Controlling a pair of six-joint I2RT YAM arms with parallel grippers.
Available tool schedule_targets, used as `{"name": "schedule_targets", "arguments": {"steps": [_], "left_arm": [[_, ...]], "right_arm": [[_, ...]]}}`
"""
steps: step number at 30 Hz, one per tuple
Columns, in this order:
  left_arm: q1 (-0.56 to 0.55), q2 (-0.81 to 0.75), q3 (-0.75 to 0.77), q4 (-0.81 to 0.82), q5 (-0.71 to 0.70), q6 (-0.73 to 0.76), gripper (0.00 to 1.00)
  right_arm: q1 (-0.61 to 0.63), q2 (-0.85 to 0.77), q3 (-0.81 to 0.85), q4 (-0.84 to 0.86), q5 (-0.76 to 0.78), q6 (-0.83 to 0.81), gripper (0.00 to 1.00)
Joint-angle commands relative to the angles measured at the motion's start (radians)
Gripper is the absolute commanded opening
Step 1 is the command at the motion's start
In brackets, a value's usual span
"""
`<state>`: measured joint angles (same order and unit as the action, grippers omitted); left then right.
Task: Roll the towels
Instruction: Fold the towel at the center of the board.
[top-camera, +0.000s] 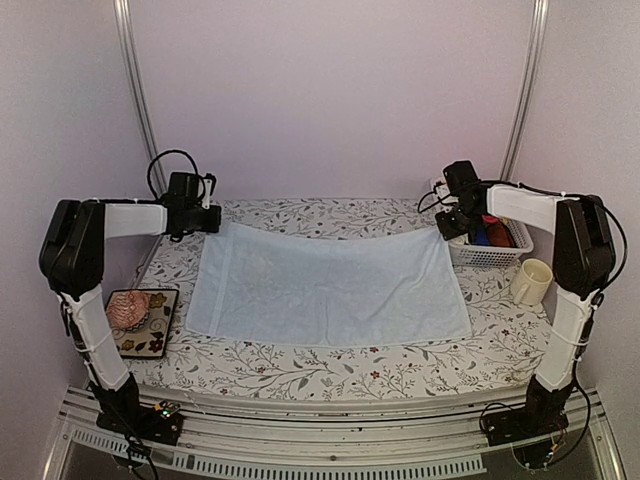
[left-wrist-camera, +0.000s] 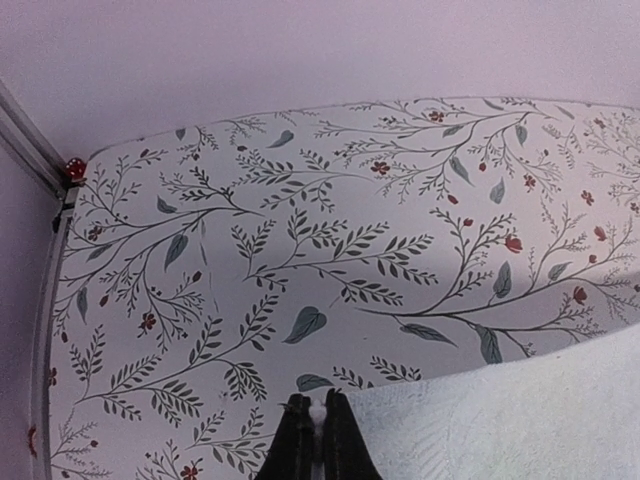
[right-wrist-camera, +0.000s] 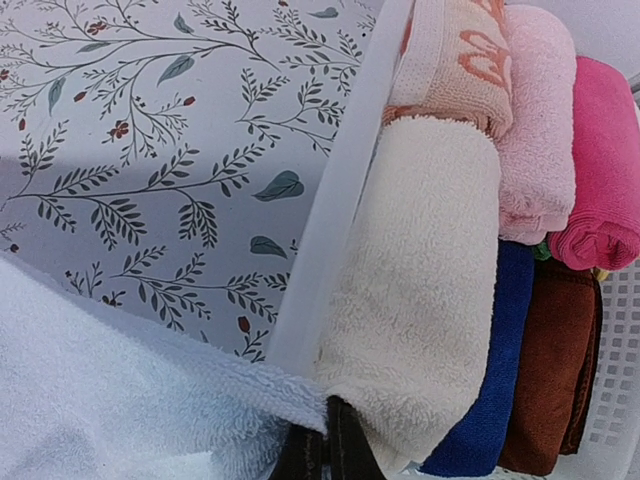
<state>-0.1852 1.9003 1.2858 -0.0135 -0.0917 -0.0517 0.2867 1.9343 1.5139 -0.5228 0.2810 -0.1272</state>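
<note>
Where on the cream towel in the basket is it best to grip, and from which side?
Probably its exposed top fold, from above. The cream towel lies pressed between the basket wall and a dark blue cloth, so both sides are blocked; only its rounded upper face is free.

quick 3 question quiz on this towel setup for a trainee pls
1. True or false: the light blue towel is already rolled up.
2. Which corners of it are the left fingers and right fingers shut on? A) the near ones B) the far ones C) none
3. Fill in: the mug stands close to the white ____ that holds the other cloths.

Key: 1 false, it is spread open; 2 B; 3 basket
</note>
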Motion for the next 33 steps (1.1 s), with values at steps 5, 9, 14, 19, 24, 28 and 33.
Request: {"name": "schedule_targets", "arguments": {"steps": [5,9,14,19,24,28,33], "left_arm": [[0.006,-0.118,-0.134,0.088,0.096,0.067,0.00],[0.024,-0.177,-0.185,0.096,0.137,0.071,0.00],[0.044,-0.231,-0.226,0.082,0.114,0.085,0.00],[0.071,-0.280,-0.301,0.159,0.046,0.070,0.00],[0.081,-0.245,-0.273,0.175,0.011,0.074,0.00],[0.082,-0.208,-0.230,0.188,0.002,0.081,0.00],[0.082,-0.190,-0.208,0.198,-0.011,0.105,0.00]], "right_arm": [[-0.007,-0.171,-0.113,0.023,-0.115,-0.015,0.02],[-0.011,-0.238,-0.198,0.027,-0.157,-0.017,0.02],[-0.018,-0.285,-0.266,0.022,-0.133,-0.013,0.02],[-0.044,-0.307,-0.320,0.084,-0.134,0.000,0.02],[-0.044,-0.243,-0.262,0.125,-0.135,-0.002,0.02],[-0.044,-0.180,-0.202,0.150,-0.126,-0.019,0.02],[-0.044,-0.153,-0.160,0.143,-0.135,-0.032,0.02]]}}
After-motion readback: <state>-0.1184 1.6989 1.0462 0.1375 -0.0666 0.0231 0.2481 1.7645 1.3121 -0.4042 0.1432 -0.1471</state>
